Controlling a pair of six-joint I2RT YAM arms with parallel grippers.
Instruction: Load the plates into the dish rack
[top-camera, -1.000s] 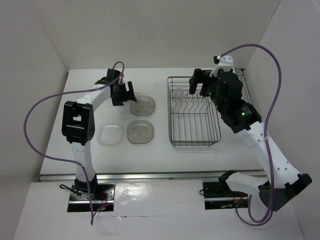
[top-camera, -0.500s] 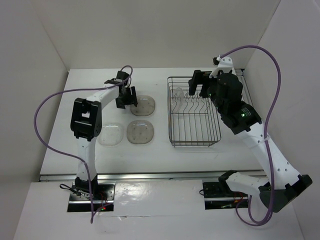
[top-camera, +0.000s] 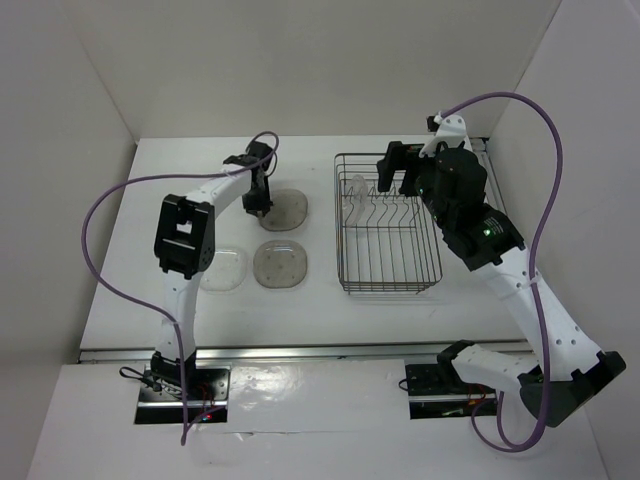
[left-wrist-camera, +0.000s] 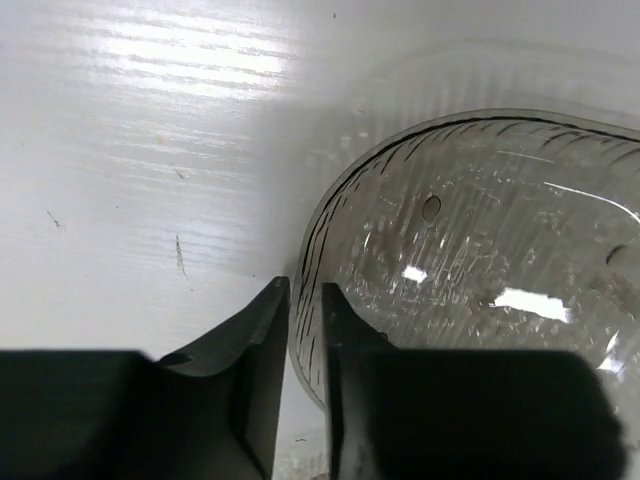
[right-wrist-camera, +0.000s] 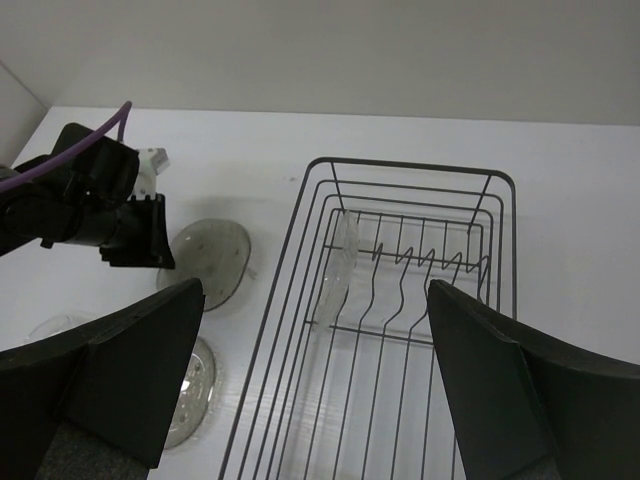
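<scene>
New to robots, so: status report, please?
Left fingers pinching rim of far plate. Right fingers open over dish rack. One plate racked; two others on table.

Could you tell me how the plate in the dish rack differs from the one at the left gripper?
The racked plate stands on edge among the dish rack's tines; the other plate lies flat. The racked plate is clear, the other plate greyish. The racked plate is untouched; the left gripper's fingers flank the other plate's rim. Both are translucent.

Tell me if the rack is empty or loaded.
Partly loaded: one clear plate stands upright in the tines at the rack's left end; the other slots are bare.
</scene>
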